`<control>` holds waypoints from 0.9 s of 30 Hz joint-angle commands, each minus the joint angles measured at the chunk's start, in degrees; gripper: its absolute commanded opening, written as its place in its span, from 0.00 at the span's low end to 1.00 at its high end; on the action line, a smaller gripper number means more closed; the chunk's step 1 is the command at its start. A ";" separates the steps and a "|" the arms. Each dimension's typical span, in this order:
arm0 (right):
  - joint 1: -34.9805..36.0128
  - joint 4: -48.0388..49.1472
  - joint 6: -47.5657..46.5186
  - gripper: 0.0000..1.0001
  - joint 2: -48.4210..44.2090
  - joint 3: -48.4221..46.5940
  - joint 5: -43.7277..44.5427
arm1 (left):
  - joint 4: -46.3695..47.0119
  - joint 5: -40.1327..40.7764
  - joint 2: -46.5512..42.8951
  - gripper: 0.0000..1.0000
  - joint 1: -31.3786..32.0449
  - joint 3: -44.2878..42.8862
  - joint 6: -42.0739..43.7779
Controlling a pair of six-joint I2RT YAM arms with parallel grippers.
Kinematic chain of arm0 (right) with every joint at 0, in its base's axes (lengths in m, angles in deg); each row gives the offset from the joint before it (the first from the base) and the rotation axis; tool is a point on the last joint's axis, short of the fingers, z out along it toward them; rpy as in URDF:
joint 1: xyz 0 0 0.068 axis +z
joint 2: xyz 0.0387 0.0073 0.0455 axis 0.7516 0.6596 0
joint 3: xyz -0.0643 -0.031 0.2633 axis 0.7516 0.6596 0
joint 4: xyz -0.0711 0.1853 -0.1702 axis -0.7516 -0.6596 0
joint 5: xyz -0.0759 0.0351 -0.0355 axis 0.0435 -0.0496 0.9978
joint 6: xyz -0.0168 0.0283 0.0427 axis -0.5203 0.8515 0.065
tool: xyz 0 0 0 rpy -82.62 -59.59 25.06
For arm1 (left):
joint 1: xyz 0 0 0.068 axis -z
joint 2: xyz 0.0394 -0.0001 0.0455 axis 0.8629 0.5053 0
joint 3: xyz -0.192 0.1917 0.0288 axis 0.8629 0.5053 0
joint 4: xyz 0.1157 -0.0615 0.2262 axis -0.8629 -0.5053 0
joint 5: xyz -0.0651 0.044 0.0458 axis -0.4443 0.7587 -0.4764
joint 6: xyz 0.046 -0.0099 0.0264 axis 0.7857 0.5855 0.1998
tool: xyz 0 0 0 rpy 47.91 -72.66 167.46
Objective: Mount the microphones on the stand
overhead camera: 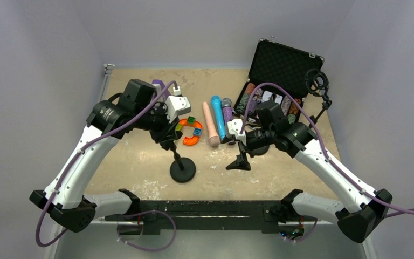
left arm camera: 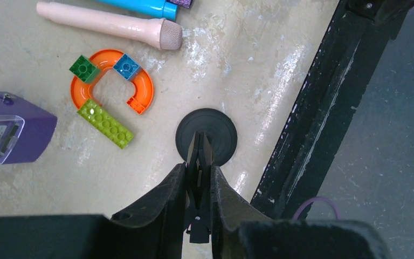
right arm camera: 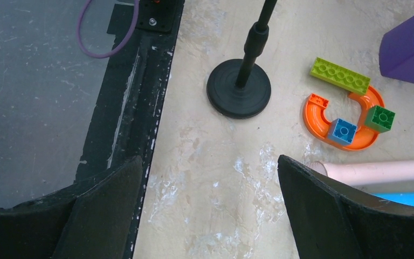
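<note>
Seen from top only: open black foam-lined case (overhead camera: pixel 280 59) at 1 o'clock. Also three microphones flat on the table, side by side at 12 o'clock of centre, none on the stand (overhead camera: pixel 183 171): pink-beige microphone (overhead camera: pixel 211 125), light blue microphone (overhead camera: pixel 219 117), glittery purple microphone (overhead camera: pixel 227 112).

Seen from left wrist only: clenched left gripper (left arm camera: pixel 198 170) grasping the stand's thin black top piece, round base directly beneath.

From right wrist: stand pole and base at 12 o'clock, apart from the fingers.

Beige, white-scuffed table (overhead camera: pixel 140 167); pale grey walls.

Left arm arched over the stand. Right arm bent inward. Wide-spread right gripper (right arm camera: pixel 210 162), grasping nothing, beside the pink-beige microphone's near end.
</note>
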 commanded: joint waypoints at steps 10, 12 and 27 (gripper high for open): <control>-0.81 -0.28 -0.60 0.99 0.87 -0.02 -2.33 | 7.75 5.38 -6.40 0.49 0.76 5.29 -3.74; -0.89 -0.31 -0.62 0.99 0.95 -0.02 -2.34 | 9.57 5.57 -8.14 0.59 0.69 6.19 -4.70; -1.43 -0.57 -0.51 0.99 0.19 0.07 -1.91 | 22.17 10.42 -24.80 0.99 0.51 10.43 -13.09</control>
